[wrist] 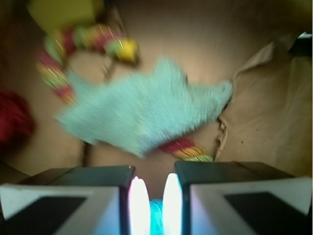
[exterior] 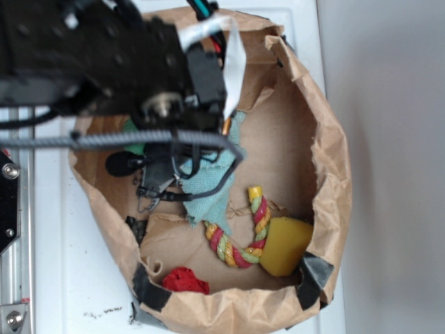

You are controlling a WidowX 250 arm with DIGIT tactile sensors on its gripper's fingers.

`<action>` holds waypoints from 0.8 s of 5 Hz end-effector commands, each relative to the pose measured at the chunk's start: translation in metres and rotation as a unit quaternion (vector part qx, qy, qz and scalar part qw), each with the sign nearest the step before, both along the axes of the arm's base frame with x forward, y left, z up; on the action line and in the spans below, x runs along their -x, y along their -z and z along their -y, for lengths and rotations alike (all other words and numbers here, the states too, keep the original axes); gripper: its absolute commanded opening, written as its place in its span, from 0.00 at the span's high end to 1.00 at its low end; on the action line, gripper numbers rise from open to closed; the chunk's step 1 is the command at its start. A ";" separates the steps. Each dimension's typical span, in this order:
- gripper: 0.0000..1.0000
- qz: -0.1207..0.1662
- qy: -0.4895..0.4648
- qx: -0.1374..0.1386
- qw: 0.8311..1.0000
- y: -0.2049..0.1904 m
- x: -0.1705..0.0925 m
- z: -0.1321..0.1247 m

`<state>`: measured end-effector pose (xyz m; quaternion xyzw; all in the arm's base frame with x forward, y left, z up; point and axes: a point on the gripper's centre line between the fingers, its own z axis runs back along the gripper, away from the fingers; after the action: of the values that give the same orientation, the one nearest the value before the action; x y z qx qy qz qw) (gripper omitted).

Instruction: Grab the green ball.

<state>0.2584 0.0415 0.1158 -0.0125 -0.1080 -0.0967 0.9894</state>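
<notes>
Smoothness is going to be the trouble with the green ball (wrist: 156, 215): it is looking light, round and probably slippery, so the pads ought to be pressing on its widest part, straight across the middle. Only a mint-turquoise sliver is showing, glowing between the fingers at the near edge of the wrist view. The gripper (wrist: 156, 205) is sitting nearly closed around it, though whether it is truly gripping, I cannot tell. The teal cloth (wrist: 146, 110) is lying just beyond, inside the paper bag (exterior: 327, 139).
</notes>
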 end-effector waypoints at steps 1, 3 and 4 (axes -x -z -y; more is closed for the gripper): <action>1.00 0.035 -0.131 0.090 0.987 -0.070 -0.021 -0.003; 1.00 0.037 -0.182 0.104 0.977 -0.081 -0.027 -0.004; 1.00 0.055 -0.186 0.102 0.976 -0.081 -0.028 -0.005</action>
<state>0.2868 0.0381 0.1834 -0.0911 -0.1495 0.0974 0.9797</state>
